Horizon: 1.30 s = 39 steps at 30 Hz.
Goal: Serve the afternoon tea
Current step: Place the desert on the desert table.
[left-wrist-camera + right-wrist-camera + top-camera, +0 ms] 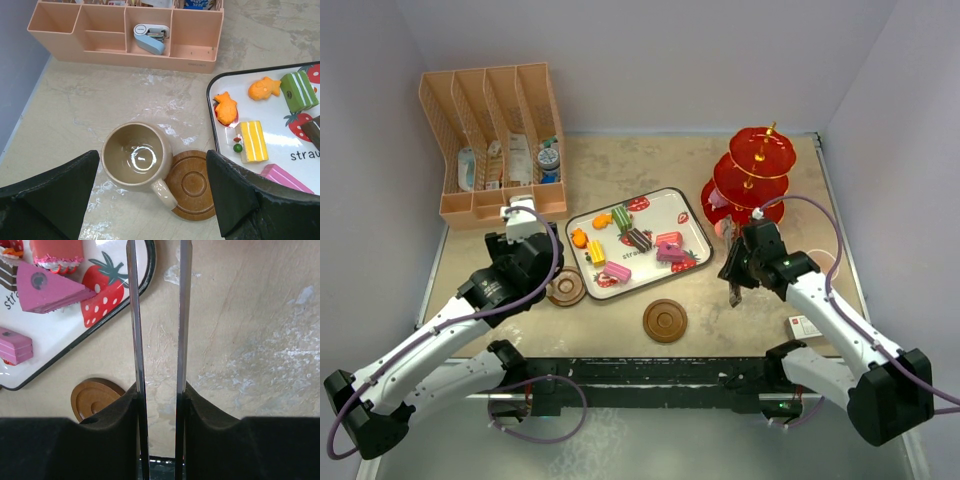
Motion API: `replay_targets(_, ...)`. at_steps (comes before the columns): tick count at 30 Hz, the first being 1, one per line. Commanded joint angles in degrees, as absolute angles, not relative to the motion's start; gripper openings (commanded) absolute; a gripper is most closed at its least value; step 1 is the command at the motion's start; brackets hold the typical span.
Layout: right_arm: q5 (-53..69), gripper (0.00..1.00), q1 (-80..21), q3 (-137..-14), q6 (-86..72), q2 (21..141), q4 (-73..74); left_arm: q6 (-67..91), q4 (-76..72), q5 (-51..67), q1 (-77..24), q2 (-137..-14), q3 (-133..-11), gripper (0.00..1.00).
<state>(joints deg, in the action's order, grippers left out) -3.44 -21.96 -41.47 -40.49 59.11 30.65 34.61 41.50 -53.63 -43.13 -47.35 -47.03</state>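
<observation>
**Left wrist view: tan mug centred under an open gripper**

1. Gripper state. In this view the left gripper (152,162) is spread wide and holds nothing. Its fingers (55,195) flank the tan mug (136,156) on both sides without touching it.

2. Governing relation. The mug stands upright and empty directly below the gripper, to the left of the white tray (212,115). Its handle points toward the tray-side finger and overhangs the rim of a brown saucer (196,186). The saucer lies between mug and tray, just off the tray's near-left corner. The mug body rests on the table beside the saucer, not on it.

3. Judgement. The next move looks like a grasp, followed by a short shift toward the tray onto the saucer. The handle lies close to the closing line, so the tray-side finger may strike it first and turn the mug.

4. Other arm. The right gripper (159,395) is off the tray's right edge, well apart from the mug, so the left arm is nearer. It is clamped on metal tongs (136,340), whose blades are slightly apart and whose tips are out of frame.

5. Surroundings. The toy cakes (638,238) lie on the tray. A second saucer (665,321) sits before its near edge. The red three-tier stand (750,170) is beyond its far-right corner.
</observation>
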Motion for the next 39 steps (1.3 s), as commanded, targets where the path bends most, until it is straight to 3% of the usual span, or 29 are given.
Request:
replay_targets(1,-3.6,0.28,-21.3,-40.7,-45.1,57.6,28.6,32.8,40.0,-52.9,-43.0,-47.4,-48.0,0.85)
replay_targets(7,-7.0,0.28,-19.2,-40.5,-47.1,57.9,28.1,32.7,39.9,-52.8,-43.0,-47.7,-48.0,0.85)
replay_targets(20,2.7,0.28,-6.5,-37.2,-41.6,60.5,17.4,32.6,39.6,-53.0,-43.0,-47.2,-47.9,0.85)
replay_targets(39,15.0,0.28,6.1,-39.5,-33.7,75.3,-5.4,32.9,39.8,-53.4,-43.0,-48.3,-48.1,0.85)
